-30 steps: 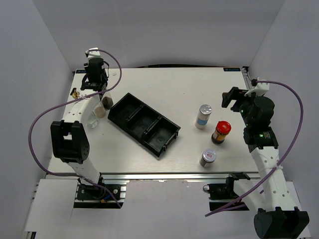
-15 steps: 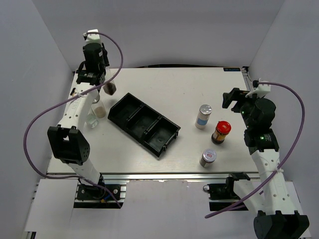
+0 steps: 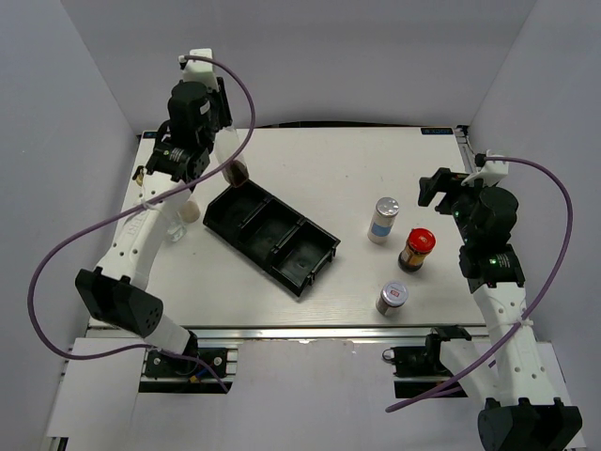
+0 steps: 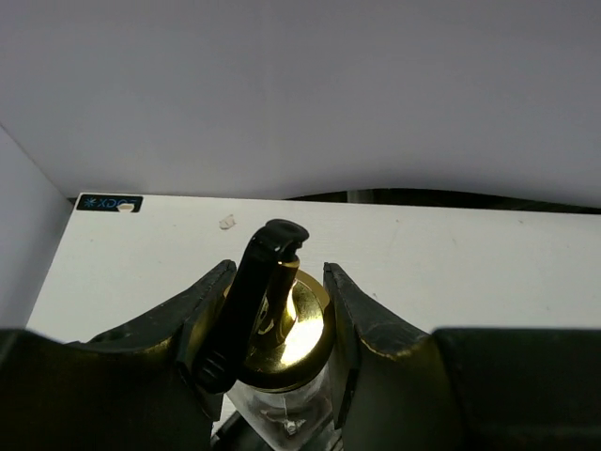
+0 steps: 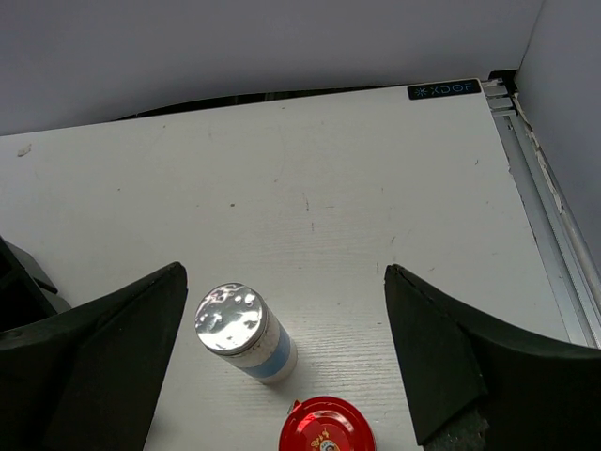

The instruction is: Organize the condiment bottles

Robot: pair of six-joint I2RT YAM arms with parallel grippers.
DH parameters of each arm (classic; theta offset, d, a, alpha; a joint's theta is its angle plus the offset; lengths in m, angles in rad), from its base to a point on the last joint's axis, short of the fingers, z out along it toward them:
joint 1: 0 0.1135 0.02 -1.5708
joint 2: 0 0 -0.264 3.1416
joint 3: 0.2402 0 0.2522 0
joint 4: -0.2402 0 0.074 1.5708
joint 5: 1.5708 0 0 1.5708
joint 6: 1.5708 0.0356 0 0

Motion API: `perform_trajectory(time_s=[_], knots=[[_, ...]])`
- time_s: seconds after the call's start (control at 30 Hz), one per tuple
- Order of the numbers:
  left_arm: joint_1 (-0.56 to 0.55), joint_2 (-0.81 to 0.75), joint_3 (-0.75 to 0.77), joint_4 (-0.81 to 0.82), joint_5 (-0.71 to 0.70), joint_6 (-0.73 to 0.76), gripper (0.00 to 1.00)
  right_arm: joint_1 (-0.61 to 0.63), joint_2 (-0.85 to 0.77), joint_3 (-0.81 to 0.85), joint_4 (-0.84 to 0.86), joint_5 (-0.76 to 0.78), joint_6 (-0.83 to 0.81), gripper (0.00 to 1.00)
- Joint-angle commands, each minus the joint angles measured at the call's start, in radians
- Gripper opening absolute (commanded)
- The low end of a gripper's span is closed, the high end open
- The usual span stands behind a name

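— Where is the clear glass bottle with the gold spout cap [image 4: 298, 331]?
— It is up in the left fingers [image 4: 202, 305]. They are clenched on its gold cap, one on each side, and the black spout stands up between them. From above, the bottle hangs over the far left end of the black three-compartment tray [image 3: 252, 255], which lies slantwise on the white table [image 3: 319, 169].
— And the right fingers [image 5: 103, 338]?
— They are spread wide and grasp nothing. They hover over the right part of the table, just far of the silver-lidded jar with the blue and white label [image 5: 246, 334].
— What else stands there?
— The dark jar with the red lid [image 3: 417, 249] is just near and right of that one. A second silver-lidded jar with a red label [image 3: 392, 297] stands nearer again, close to the table's near edge. All three are upright, to the right of the tray and apart from it.
— Anything on the left?
— A small pale-topped jar [image 3: 191, 210] sits just left of the tray, partly behind the left arm. I cannot tell more of it.
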Motion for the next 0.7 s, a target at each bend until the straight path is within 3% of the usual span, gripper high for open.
perform_trajectory(time_s=[0.0,0.3,0.67], knots=[[-0.022,-0.100,-0.023,0.048,-0.011,-0.023,0.00,-0.002,-0.011,-0.004,0.025,0.013,-0.010,0.89],[-0.034,-0.145,-0.207,0.124,0.032,-0.053,0.00,-0.002,0.004,-0.001,0.022,0.006,-0.013,0.90],[-0.040,-0.134,-0.293,0.160,0.000,-0.072,0.00,-0.002,0.018,-0.001,0.022,0.006,-0.015,0.89]])
